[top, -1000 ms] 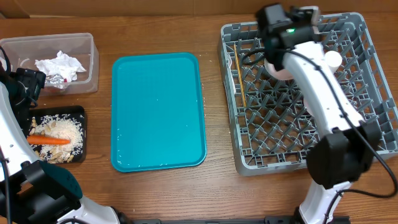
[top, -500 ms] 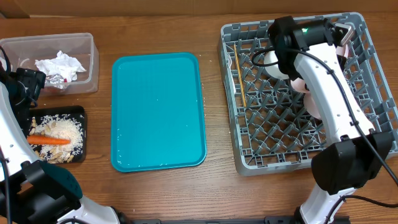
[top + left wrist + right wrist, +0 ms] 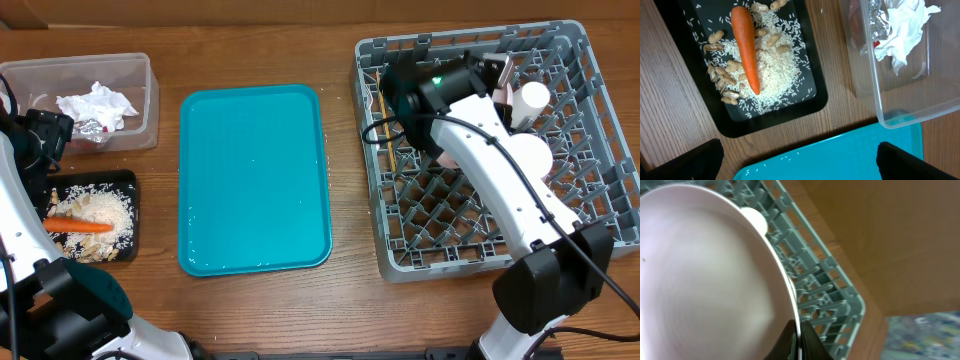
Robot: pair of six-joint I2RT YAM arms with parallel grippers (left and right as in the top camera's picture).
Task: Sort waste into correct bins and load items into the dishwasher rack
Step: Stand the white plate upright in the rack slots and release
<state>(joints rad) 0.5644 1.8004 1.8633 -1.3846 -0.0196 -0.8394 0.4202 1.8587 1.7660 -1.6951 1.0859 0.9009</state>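
My right gripper (image 3: pixel 799 341) is shut on the rim of the round white plate (image 3: pixel 700 280) and holds it on edge over the far part of the grey dishwasher rack (image 3: pixel 400 250); it also shows from overhead (image 3: pixel 500 72). A white cup (image 3: pixel 531 97), a white-pinkish bowl (image 3: pixel 530 155) and a wooden chopstick (image 3: pixel 384 115) are in the rack. My left gripper (image 3: pixel 800 167) is open and empty above the table between the clear tub and the black tray. The carrot (image 3: pixel 746 47) lies on rice (image 3: pixel 775 75) in the black tray (image 3: pixel 815 107). Crumpled napkins (image 3: pixel 905 25) and a red wrapper (image 3: pixel 881 44) lie in the clear tub (image 3: pixel 900 117).
The teal serving tray (image 3: pixel 255 180) lies mid-table between the bins and the rack, with a few rice grains on its edge. Peanuts (image 3: pixel 725 80) lie among the rice. Crumpled foil (image 3: pixel 90 128) is in the tub. The rack's lattice wall (image 3: pixel 840 285) is close behind the plate.
My right arm has swung back toward me over the rack with the plate, uncovering the cup and bowl. The left arm has not moved.
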